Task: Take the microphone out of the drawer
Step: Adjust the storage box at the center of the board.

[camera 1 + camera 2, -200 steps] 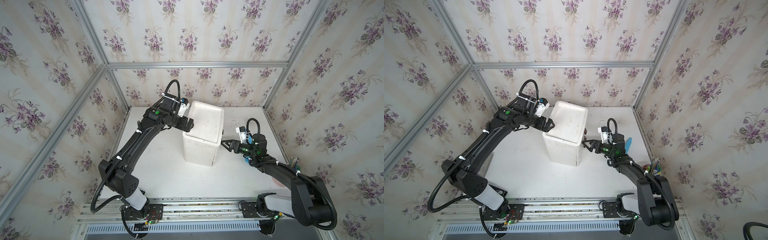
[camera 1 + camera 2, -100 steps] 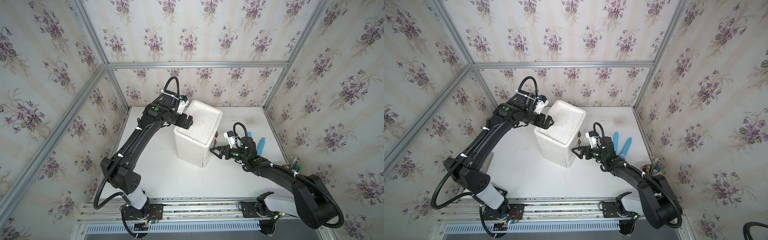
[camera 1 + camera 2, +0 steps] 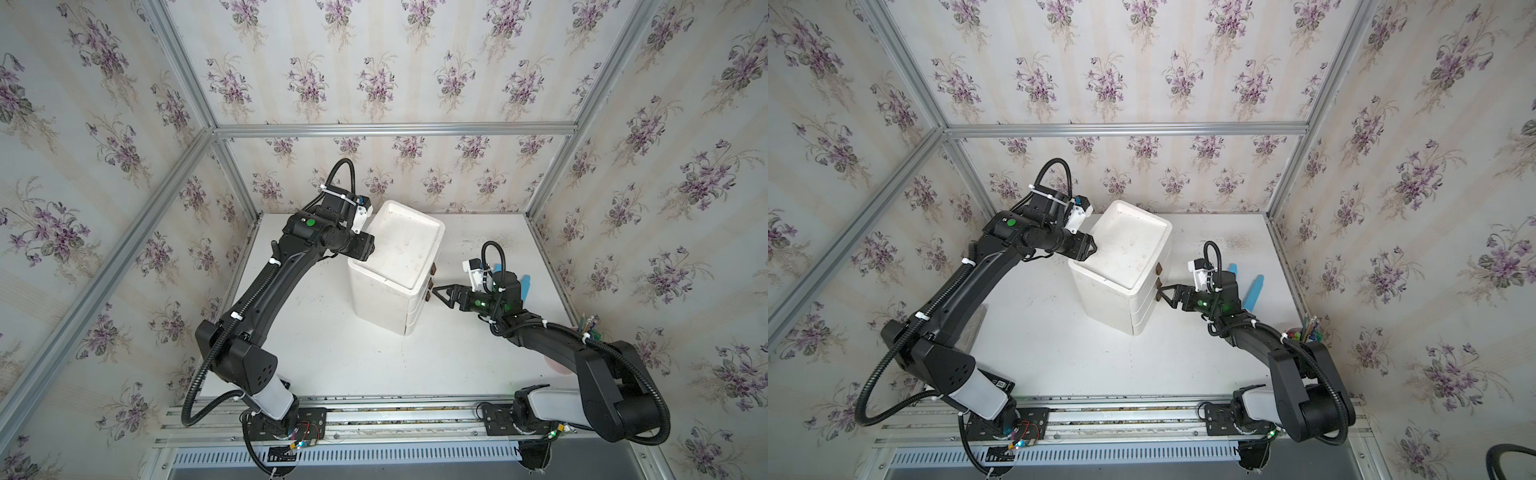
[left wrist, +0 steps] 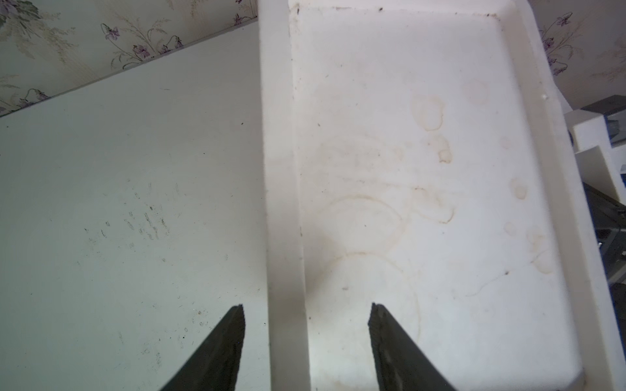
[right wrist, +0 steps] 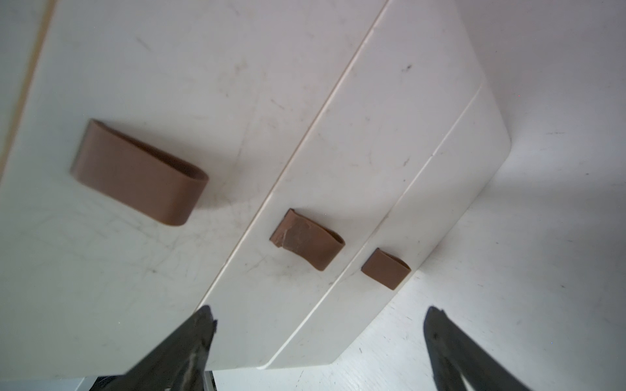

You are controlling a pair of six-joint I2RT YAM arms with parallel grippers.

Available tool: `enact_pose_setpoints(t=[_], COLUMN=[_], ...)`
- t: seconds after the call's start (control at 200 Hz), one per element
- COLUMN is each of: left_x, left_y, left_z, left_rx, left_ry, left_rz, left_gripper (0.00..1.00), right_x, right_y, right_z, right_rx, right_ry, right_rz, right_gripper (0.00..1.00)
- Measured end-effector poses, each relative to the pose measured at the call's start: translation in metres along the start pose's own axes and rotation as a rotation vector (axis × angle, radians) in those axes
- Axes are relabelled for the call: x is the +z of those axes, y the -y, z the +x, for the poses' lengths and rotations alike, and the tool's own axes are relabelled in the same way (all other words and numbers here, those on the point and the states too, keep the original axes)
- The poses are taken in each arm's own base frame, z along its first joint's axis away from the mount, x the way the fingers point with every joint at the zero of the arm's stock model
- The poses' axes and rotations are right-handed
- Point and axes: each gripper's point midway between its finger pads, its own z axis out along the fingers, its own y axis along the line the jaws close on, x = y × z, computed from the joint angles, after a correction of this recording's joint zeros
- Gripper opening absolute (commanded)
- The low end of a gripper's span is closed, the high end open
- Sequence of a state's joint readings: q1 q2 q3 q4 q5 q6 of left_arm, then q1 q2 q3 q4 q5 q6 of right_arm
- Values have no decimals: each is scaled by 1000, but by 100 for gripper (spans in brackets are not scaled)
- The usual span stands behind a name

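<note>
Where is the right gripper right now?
In both top views the right gripper hangs open on the right of the table, just off the brown handles on the front of the white drawer unit.

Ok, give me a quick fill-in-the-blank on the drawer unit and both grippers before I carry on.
1. The drawer unit shows ___ brown handles on its front.
2. All of its drawers are ___.
3. The left gripper straddles the raised rim at the ___ of the unit.
4. The right gripper faces the handles with its jaws ___.

Missing words: three; closed; top; open.
</note>
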State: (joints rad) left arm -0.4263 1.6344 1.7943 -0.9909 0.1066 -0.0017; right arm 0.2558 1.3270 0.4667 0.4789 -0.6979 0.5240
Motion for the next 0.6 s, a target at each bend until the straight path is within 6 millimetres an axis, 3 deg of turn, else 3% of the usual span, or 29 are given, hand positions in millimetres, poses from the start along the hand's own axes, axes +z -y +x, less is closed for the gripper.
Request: enact_pose_setpoints(t=[0.115, 0.15, 0.26, 0.599], left_x=[1, 1, 1, -3], left_y=[-2, -3, -5, -9], left_z=[1, 2, 2, 4], left_rx=[9, 12, 25, 72], left_ry=[-5, -7, -8, -20], left_rz=[-11, -16, -31, -51], left_gripper=[56, 47, 37, 22], right_x=[1, 1, 1, 3], right_y=[2, 3, 6, 8], right_z=[1, 0, -1, 3], right_rx=[6, 8, 12, -13], right_ry=[-3, -3, 0, -16], right_rz=[2, 4, 2, -19], right_gripper=[94, 94, 94, 93])
